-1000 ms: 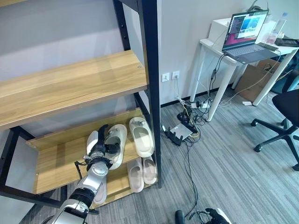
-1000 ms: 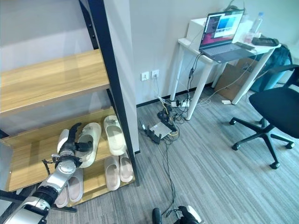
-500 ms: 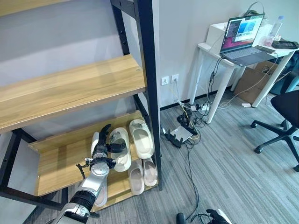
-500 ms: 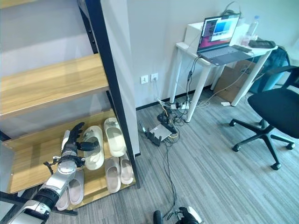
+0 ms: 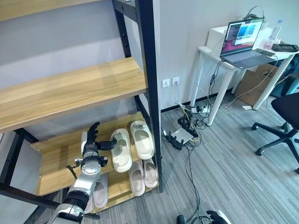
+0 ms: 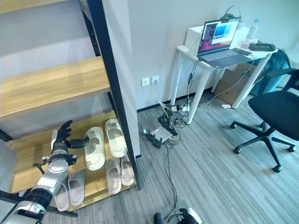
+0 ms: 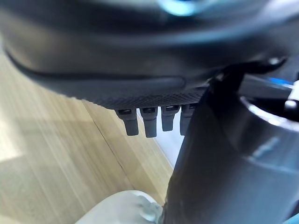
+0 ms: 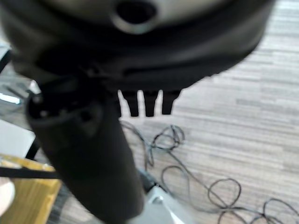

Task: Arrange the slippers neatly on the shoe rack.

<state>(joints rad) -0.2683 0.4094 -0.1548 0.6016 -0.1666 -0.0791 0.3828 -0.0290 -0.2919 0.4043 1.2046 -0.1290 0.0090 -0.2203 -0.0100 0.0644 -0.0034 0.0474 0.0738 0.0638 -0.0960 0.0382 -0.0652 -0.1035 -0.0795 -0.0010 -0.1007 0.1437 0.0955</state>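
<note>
Two cream slippers lie side by side on the rack's second shelf (image 5: 56, 163) from the bottom: the left slipper (image 5: 121, 150) and the right slipper (image 5: 141, 139), toes toward the wall. My left hand (image 5: 90, 145) stands open just left of the left slipper, fingers straight up and thumb stretched toward the slipper's edge, holding nothing. In the left wrist view its fingers (image 7: 145, 123) hang straight over the wooden shelf, with a slipper's pale edge (image 7: 119, 209) close by. My right hand (image 8: 145, 105) is open low over the carpet.
On the bottom shelf lie a cream pair (image 5: 142, 174) at the right and a greyish pair (image 5: 99, 194) at the left. A black rack post (image 5: 150, 93) stands right of the slippers. Cables and a power strip (image 5: 183, 130), a white desk (image 5: 224, 60) and an office chair (image 5: 285, 121) are to the right.
My left hand has let go of the left slipper and drawn away to the left. That slipper, tilted a second ago, now lies flat beside the other. The camera has shifted slightly.
</note>
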